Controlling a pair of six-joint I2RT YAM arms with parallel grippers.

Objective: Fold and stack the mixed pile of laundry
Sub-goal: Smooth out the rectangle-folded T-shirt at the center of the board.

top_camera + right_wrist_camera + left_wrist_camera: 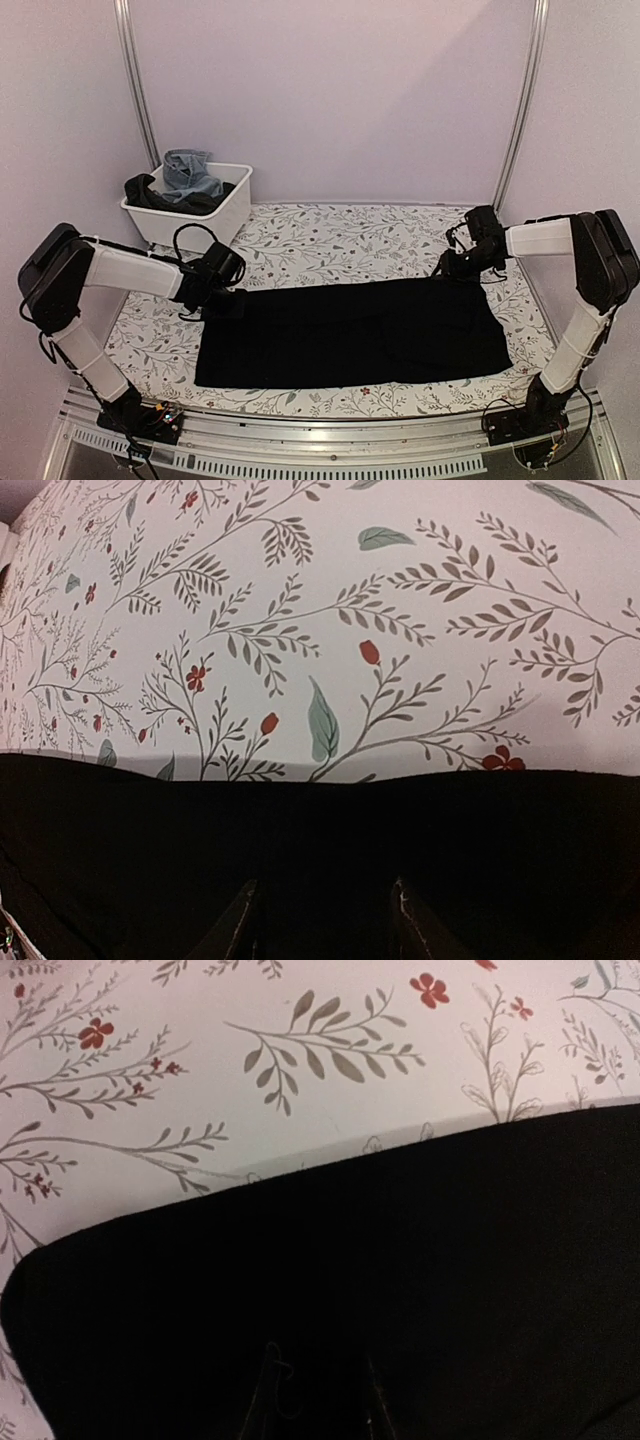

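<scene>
Black cloth [350,330] lies flat on the near surface [330,235], long axis left to right, my left end effector [222,300] at its far-left corner and right end effector [462,268] at its far-right, though I cannot tell if either grips.

Left arm [130,268]: raised at the elbow over the near-left base, forearm stretched inward, left gripper [222,300] low with wrist bent down. Right arm [545,238]: mirrored pose from the near-right base, right gripper [452,268] low, set farther back. Fingertips [268,1400] in both wrist views: slim gap between, grip state unreadable.
</scene>
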